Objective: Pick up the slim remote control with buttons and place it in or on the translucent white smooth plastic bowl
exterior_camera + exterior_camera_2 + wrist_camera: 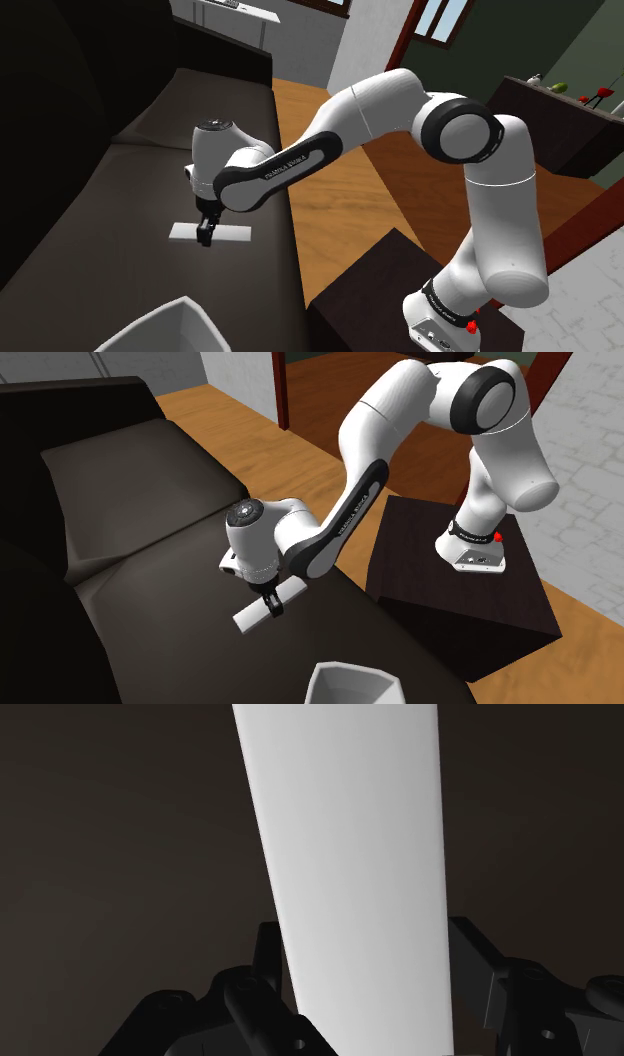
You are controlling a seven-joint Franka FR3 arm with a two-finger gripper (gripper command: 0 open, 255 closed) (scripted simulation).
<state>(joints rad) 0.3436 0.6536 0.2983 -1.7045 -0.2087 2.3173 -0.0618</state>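
My gripper [205,236] pinches the plain white remote [232,233] across its long edges, low on the dark sofa seat [110,210]. My forearm lettering is unreadable. The seat's front edge is near. The white bowl [165,320] sits apart across open cushion.

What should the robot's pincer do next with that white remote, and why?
Probably lift straight up a little. The pincer seems to clasp the white remote by both long edges, and it looks to lie on the dark sofa seat. The white bowl sits apart, so rising comes first.
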